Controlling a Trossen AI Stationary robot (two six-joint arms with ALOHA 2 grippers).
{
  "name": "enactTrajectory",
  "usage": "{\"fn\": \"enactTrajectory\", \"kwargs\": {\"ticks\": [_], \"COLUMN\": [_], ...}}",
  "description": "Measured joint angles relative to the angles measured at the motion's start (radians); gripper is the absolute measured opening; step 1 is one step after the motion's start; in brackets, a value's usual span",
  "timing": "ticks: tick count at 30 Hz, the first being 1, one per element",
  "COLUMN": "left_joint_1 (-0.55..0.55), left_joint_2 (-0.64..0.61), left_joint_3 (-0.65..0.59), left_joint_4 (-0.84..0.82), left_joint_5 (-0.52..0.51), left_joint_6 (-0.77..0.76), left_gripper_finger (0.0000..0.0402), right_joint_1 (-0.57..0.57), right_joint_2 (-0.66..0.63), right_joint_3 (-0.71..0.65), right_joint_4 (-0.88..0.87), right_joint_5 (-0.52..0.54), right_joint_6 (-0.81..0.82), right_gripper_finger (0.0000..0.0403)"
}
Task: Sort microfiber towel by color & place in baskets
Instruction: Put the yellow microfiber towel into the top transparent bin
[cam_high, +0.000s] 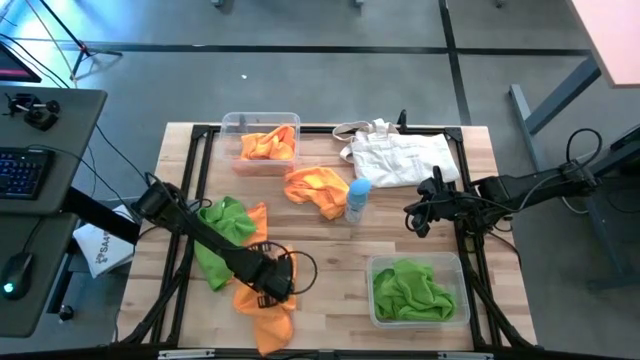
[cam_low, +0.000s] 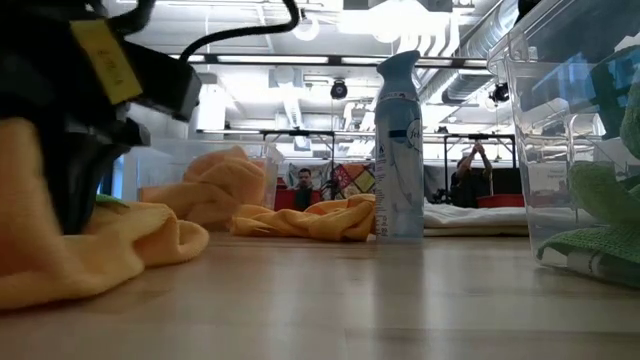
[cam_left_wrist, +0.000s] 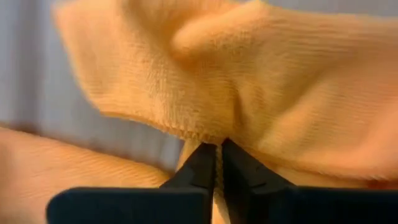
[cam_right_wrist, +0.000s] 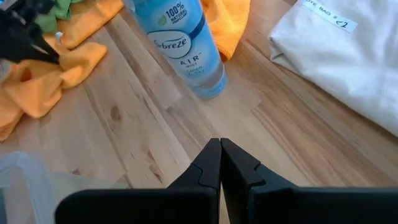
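Spray bottle: upright, centre of frame.
Tote bag: white, upper right of centre.
Keyboard: far left edge.

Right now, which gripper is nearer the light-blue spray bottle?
Right. The right gripper sits just beside the spray bottle, on the tote-bag side, jaws shut and empty. The left gripper is farther off near the table's front edge, shut on an orange towel.

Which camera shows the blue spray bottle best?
The low view: the spray bottle stands upright, whole, in profile. The high view shows it from above; the right wrist view shows its label but cuts its top; the left wrist misses it.
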Motion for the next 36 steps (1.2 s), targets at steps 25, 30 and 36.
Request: {"fn": "enactTrajectory", "kwargs": {"ticks": [25,30,36], "left_joint_1": [0.150,0.245,0.411], "left_joint_2": [-0.718,-0.784,-0.824], "left_joint_3": [0.095,0.155,0.203], "left_joint_4": [0.054,0.113,0.244], "left_joint_5": [-0.660,-0.786,-0.810], "left_joint_6": [0.417,0.503,0.656], "left_gripper_finger": [0.0000,0.0000,0.0000], "right_joint_1": [0.000,0.000,0.000], "right_joint_2": [0.000,0.000,0.000], "right_joint_3": [0.000,0.000,0.000], "right_joint_4": [0.000,0.000,0.000], "right_joint_5": [0.001,0.002,0.003], "right_joint_6": [-0.003,0.000,0.007], "right_gripper_finger": [0.0000,0.0000,0.0000]}}
